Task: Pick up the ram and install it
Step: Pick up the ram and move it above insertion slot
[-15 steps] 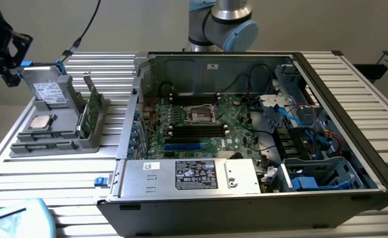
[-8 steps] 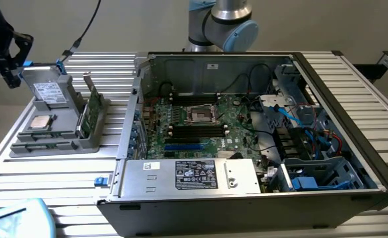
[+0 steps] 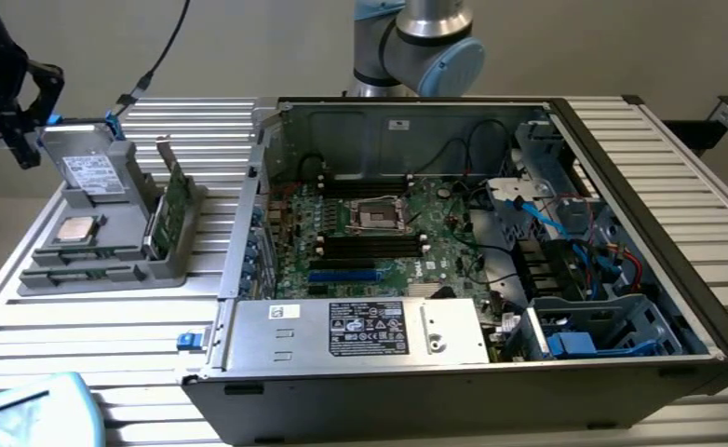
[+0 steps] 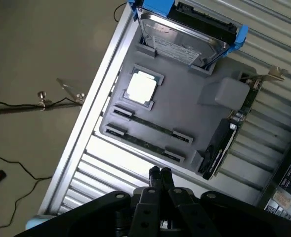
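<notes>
At the exterior view's far left, the gripper (image 3: pixel 24 147) hung above the table by the far end of the grey parts tray (image 3: pixel 122 244), its fingers pressed together on nothing. On that tray a hard drive (image 3: pixel 91 172) stood propped at the far end and a silver processor (image 3: pixel 78 228) sat mid-tray. The ram (image 4: pixel 150 125) stood on its long edge in a cradle at the near end, untouched. I'd have judged the stick light, stiff and thin, yet delicate: best pinched across its faces near the middle, clear of the contacts. To the right stood a green expansion card (image 3: pixel 171 209), then the open computer case (image 3: pixel 662 186) with its motherboard (image 3: pixel 377 242).
</notes>
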`<state>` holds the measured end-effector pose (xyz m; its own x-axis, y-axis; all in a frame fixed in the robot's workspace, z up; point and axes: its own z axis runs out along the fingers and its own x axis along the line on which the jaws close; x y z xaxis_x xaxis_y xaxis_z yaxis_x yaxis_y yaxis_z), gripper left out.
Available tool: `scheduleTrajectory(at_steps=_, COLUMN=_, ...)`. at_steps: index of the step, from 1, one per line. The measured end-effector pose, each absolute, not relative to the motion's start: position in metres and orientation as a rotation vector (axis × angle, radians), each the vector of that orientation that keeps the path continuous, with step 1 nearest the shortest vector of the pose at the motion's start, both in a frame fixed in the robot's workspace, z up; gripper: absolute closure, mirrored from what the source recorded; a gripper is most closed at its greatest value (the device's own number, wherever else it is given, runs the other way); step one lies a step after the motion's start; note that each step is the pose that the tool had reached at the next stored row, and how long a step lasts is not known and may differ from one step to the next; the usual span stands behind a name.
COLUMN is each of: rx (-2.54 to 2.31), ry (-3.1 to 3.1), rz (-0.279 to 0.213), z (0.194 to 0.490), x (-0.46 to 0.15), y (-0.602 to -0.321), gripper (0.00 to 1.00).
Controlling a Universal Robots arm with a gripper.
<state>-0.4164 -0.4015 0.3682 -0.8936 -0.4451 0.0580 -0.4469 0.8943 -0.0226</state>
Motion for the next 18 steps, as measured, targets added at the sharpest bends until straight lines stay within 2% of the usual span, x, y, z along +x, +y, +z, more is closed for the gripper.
scheduleTrajectory(at_steps=18, rx=1.194, ry=-2.858, rz=0.058, z=0.3605, x=-0.4164, y=-0.4015, gripper=0.89)
